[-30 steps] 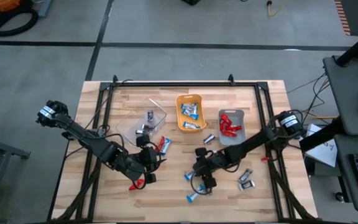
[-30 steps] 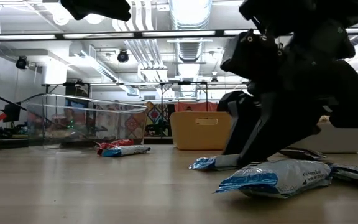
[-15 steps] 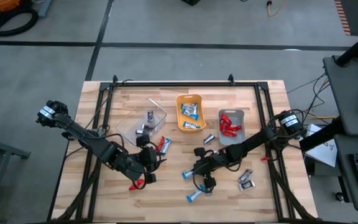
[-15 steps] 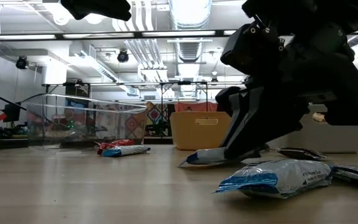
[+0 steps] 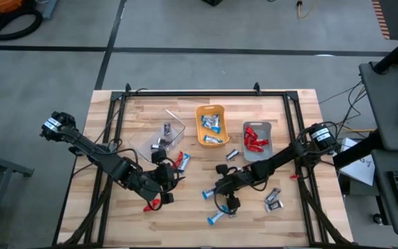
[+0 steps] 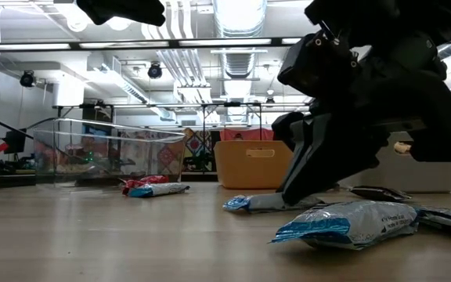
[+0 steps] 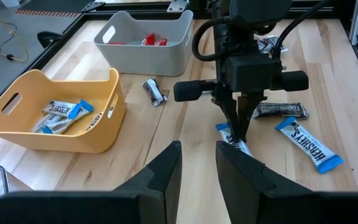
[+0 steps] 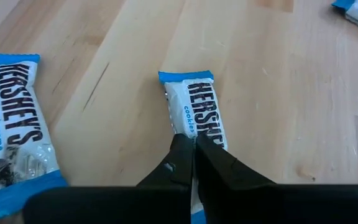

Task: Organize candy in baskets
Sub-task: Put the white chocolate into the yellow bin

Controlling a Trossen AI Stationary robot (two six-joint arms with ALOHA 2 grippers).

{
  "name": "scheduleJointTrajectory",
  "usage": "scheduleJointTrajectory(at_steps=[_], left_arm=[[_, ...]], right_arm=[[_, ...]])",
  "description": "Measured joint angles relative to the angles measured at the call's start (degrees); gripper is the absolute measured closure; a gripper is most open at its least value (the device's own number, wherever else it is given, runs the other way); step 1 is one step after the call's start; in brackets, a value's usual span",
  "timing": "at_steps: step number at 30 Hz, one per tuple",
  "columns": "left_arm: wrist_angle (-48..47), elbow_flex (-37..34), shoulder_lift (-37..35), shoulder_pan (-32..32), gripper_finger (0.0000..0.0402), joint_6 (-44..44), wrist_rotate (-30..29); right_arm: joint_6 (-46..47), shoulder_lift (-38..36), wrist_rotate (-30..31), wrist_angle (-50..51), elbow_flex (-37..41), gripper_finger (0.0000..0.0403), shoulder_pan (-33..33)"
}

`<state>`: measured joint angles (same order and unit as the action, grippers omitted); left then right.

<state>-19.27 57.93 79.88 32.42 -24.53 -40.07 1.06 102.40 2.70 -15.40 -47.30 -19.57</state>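
My right gripper (image 8: 194, 151) (image 5: 215, 191) is shut on a blue-and-white candy bar (image 8: 194, 109) (image 6: 258, 203) near the table's middle front. My left gripper (image 7: 197, 167) (image 5: 164, 181) hangs to its left above the table, open with nothing between its fingers. The three baskets stand farther back. The clear one (image 5: 159, 138) holds dark candy. Blue-and-white candy lies in the orange one (image 5: 211, 125), red candy in the grey one (image 5: 258, 140). Loose candy lies flat on the wood. My right gripper pinches the candy bar around its middle between its two fingertips. The fingers slant down from the table's right side and run along the bar. The bar points away to the left, about level and low over the wood. Whether its left end (image 8: 186, 77) touches the table I cannot tell.
A second blue-and-white bar (image 8: 14, 127) (image 6: 347, 223) lies just in front of the held one. Dark bars (image 5: 273, 198) lie at the front right and one (image 5: 232, 154) lies by the grey basket. Red candy (image 5: 179, 161) (image 5: 152, 205) lies near my left gripper.
My right gripper has shut on the blue-and-white candy bar and tipped a little. The bar's free left end rose off the wood, then came back down near level, and the bar has shifted slightly to the left.
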Motion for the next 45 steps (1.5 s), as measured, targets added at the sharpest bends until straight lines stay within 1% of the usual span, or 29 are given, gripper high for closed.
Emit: scheduleJointTrajectory(at_steps=[6, 12, 16, 22, 24, 26, 30, 32, 37, 45], left_arm=[[0.0, 0.0, 0.0, 0.0, 0.0318, 0.0, 0.0], [0.0, 0.0, 0.0, 0.0, 0.0318, 0.0, 0.0], [0.2, -0.5, 0.0, 0.0, 0.0318, -0.5, 0.0], [0.8, -1.0, 0.7, 0.0, 0.0318, -1.0, 0.1], [1.5, -1.0, 1.7, 0.0, 0.0318, -1.0, 0.7], [2.5, -1.0, 3.4, 0.1, 0.0318, -0.5, 2.2], [5.3, -1.0, 8.0, 0.2, 0.0328, 2.4, 2.6], [7.4, -1.0, 10.4, 0.3, 0.0342, 4.2, 2.6], [15.6, -1.0, 17.1, 0.1, 0.0394, 9.0, 2.7], [27.3, -1.0, 24.9, -1.7, 0.04, 14.9, 3.2]], right_arm=[[-0.6, -1.5, 0.5, -1.1, -0.1, 0.0396, 0.0], [-0.8, -4.2, 3.3, -1.7, -0.2, 0.0396, 0.1], [-0.4, -5.6, 3.4, -2.0, -0.2, 0.0396, 0.1], [0.1, -6.2, 6.4, -2.8, -0.2, 0.0395, 0.2], [0.0, -6.3, 6.5, -2.9, -0.2, 0.0395, 0.3], [0.1, -6.3, 6.5, -2.9, -0.2, 0.0395, 0.3], [0.4, -6.4, 6.4, -2.9, 0.1, 0.0395, 0.2], [0.9, -6.5, 6.3, -2.9, 0.6, 0.0395, 0.1], [4.2, -6.6, 6.3, -2.8, 2.9, 0.0395, -0.8], [9.2, -6.7, 6.3, -2.2, 3.6, 0.0394, -3.1]])
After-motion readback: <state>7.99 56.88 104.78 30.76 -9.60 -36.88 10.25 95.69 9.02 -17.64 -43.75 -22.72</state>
